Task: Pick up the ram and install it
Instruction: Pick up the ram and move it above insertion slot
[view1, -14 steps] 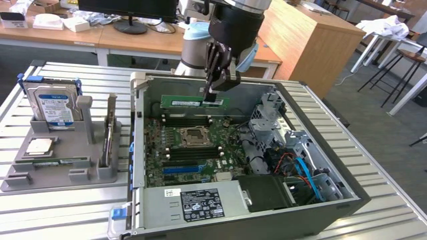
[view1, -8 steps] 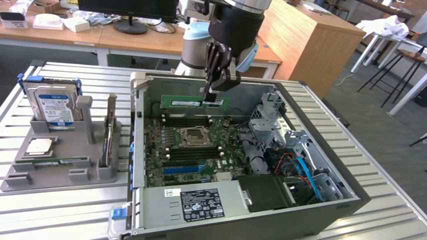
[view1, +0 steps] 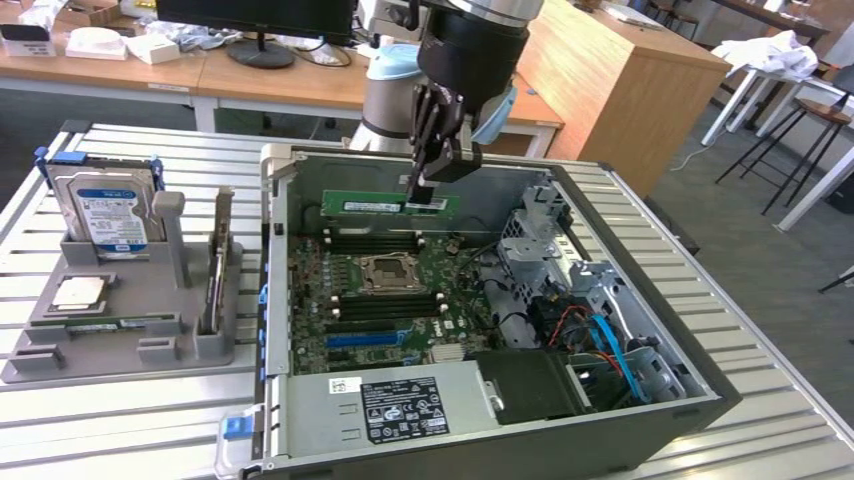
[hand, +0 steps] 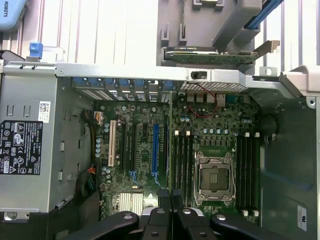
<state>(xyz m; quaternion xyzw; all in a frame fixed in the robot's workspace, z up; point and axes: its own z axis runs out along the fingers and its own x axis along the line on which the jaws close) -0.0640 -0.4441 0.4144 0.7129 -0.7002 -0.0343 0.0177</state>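
Gripper (view1: 427, 193) clamped on ram (view1: 367, 204) | exterior: broad face | wrist: edge-on above motherboard (hand: 215, 131)

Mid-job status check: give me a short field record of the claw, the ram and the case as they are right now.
claw: shut on the ram, over the open case
ram: held level by its upper edge, lengthwise along the slots; looks above them, not seated
slots: look empty, on both sides of the CPU socket
case: side open, lying on the slatted table
holder: grey, on the exterior view's left of the case, with the hard drive upright in it
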